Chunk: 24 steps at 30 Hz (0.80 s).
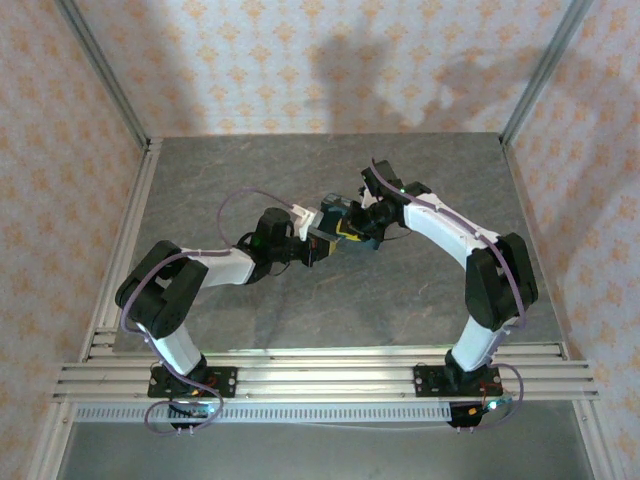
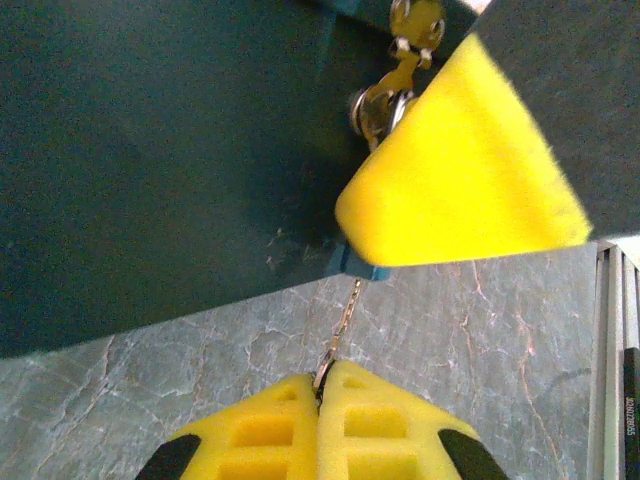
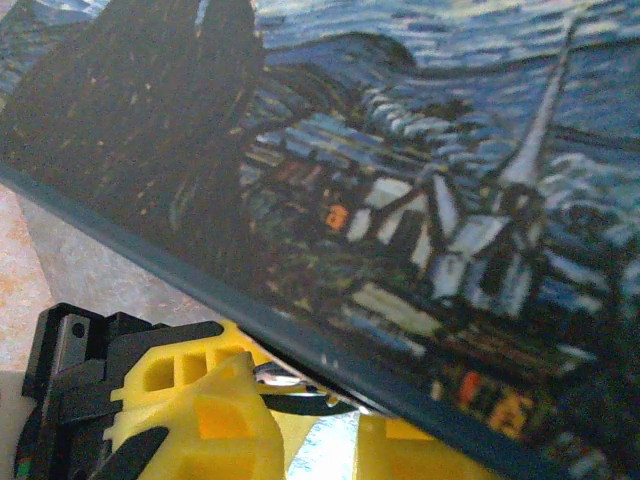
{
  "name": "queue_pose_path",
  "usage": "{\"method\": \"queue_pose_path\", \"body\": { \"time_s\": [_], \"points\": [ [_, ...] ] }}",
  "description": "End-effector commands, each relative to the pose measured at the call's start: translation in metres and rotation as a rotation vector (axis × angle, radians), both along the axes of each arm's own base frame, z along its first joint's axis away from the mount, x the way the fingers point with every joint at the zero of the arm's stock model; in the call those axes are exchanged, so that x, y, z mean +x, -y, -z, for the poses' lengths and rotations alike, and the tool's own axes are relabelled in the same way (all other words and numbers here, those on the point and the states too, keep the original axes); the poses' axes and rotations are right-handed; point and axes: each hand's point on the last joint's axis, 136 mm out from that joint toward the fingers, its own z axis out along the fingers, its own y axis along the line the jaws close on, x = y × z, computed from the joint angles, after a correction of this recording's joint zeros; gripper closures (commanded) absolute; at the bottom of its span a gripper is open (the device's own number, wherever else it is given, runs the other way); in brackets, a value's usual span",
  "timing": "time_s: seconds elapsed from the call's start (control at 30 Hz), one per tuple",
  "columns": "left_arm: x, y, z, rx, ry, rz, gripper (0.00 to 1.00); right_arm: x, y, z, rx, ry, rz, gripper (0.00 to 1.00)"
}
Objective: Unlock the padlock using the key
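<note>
In the left wrist view my left gripper (image 2: 322,385) is shut on the thin silvery key (image 2: 341,330), which I see edge-on. The key runs up into a blue corner of the padlock (image 2: 361,266). A yellow finger (image 2: 460,170) of my right gripper covers the rest of the padlock. The metal shackle (image 2: 383,104) hooks through the clasp of the Starry-Night tin box (image 2: 150,150). In the right wrist view my right gripper (image 3: 320,415) sits under the box edge, closed around the padlock, with a metal loop (image 3: 285,376) between its fingers. From above, both grippers (image 1: 325,245) (image 1: 363,227) meet at the box (image 1: 333,212).
The grey marble-pattern tabletop (image 1: 250,170) stretches around the box on all sides. Aluminium rails (image 1: 320,375) run along the near edge, and a frame post (image 1: 100,75) stands at each back corner. Patterned walls enclose the table.
</note>
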Motion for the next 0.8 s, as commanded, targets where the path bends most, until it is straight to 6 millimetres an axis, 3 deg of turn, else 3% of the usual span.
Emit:
{"method": "queue_pose_path", "body": {
  "time_s": [0.0, 0.77],
  "points": [
    [0.003, 0.0, -0.011, -0.017, 0.044, -0.024, 1.0, 0.014, -0.007, -0.035, 0.064, 0.098, 0.014, 1.0],
    [0.015, 0.001, -0.018, -0.116, 0.069, -0.101, 1.0, 0.017, -0.007, -0.034, 0.1, 0.07, 0.094, 1.0]
  ]
}}
